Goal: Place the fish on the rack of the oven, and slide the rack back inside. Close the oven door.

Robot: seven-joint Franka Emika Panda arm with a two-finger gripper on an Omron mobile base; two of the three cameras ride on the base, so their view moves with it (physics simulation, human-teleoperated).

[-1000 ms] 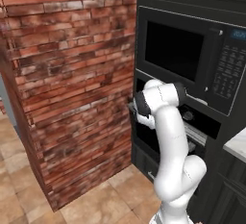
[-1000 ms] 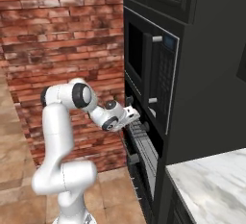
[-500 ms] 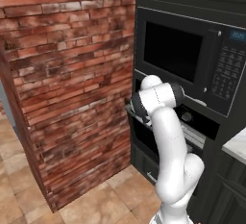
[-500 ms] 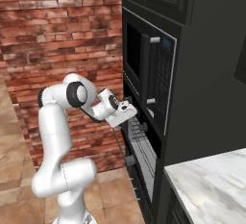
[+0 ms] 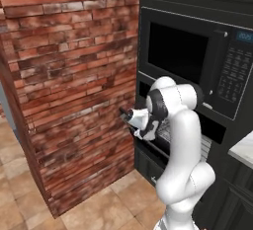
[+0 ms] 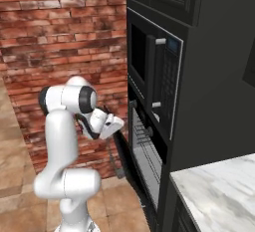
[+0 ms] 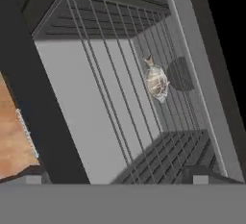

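The fish [image 7: 156, 82] lies on the rack [image 7: 115, 98], with the pale grey cavity of the oven [image 6: 144, 151] around it. The rack's thin bars run lengthwise beneath the fish, which sits toward the rack's right side in the hand view. The oven door [image 6: 121, 159] hangs open, tilted down toward the tiled floor [image 5: 99, 209]. The gripper [image 5: 127, 115] is at the top edge of the open oven door, its jaws spread wide, apart from the fish and holding nothing. Above the oven sits a black keypad microwave [image 5: 197, 66]; a brick wall [image 5: 69, 86] stands to the left.
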